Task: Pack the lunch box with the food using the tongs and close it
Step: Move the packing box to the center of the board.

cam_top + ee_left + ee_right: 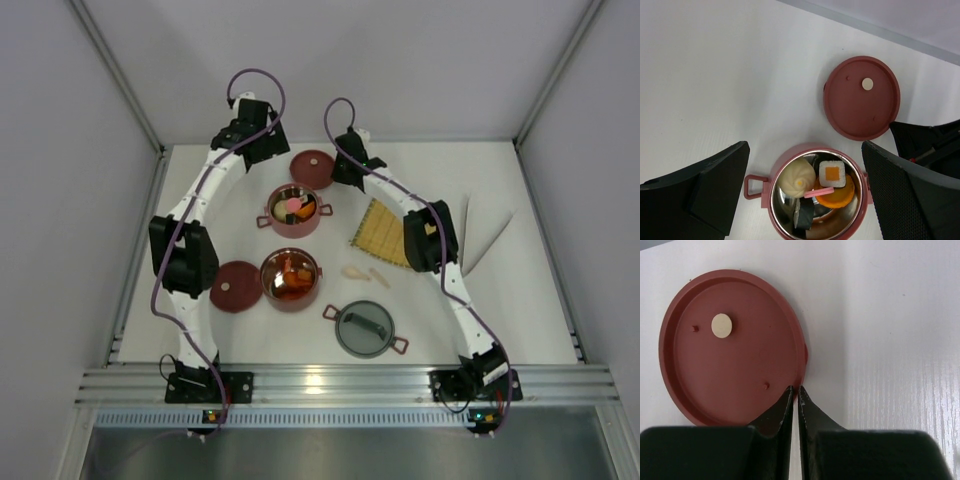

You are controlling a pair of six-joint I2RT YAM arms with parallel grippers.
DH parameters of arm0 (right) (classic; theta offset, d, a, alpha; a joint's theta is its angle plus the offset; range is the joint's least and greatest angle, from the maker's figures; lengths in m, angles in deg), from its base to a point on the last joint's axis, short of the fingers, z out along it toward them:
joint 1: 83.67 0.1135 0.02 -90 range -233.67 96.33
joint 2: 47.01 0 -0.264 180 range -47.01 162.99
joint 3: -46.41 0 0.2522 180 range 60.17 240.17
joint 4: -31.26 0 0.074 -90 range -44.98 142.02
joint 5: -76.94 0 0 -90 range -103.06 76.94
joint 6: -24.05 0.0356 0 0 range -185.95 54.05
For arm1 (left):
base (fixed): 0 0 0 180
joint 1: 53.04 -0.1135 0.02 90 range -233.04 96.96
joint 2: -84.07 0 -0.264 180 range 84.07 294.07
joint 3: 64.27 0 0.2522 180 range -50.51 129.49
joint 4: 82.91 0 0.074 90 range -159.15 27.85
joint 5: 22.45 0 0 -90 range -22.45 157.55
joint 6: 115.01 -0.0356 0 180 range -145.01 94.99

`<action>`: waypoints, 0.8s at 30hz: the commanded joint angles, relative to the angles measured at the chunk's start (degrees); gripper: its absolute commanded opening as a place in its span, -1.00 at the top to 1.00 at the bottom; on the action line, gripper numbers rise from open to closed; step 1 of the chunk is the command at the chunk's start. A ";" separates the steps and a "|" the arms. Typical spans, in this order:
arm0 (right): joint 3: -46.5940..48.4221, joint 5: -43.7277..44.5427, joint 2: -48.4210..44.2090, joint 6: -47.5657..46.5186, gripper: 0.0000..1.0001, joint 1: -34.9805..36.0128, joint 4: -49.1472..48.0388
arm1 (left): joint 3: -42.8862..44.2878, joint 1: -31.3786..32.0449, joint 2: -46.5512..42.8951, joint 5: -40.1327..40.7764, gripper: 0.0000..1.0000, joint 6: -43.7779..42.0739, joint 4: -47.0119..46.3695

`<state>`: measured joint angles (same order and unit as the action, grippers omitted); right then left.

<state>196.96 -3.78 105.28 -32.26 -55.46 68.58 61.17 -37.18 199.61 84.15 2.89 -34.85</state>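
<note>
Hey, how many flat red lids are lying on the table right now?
2. The far lid lies beyond the far bowl; the near lid lies left of the near bowl. None seems hidden.

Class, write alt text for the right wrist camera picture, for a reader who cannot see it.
The right gripper, jaws closed, has its tips at the right rim of a flat dark-red lid lying on a white table. A small cream disc sits on the lid's upper left; whether the rim is pinched cannot be told.
</note>
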 commanded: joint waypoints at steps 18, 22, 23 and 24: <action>-20.25 -1.02 -15.17 -0.73 0.79 -0.08 -2.55 | 12.42 -1.01 11.80 -4.22 -0.98 -5.13 -3.90; -25.41 -1.28 -19.21 -1.08 0.61 0.09 -4.65 | 14.17 -0.65 13.73 -4.30 -0.98 -7.07 -5.66; -26.13 -1.28 -20.61 -1.17 0.60 0.09 -4.92 | 15.05 -0.65 15.22 -4.12 -0.98 -7.07 -5.30; -26.75 -1.37 -21.24 -1.17 0.60 0.18 -5.53 | 16.37 -0.65 15.93 -4.03 -0.98 -7.33 -5.13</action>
<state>171.58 -4.76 90.02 -32.85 -55.57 65.69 73.19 -37.95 213.65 80.00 -2.55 -37.19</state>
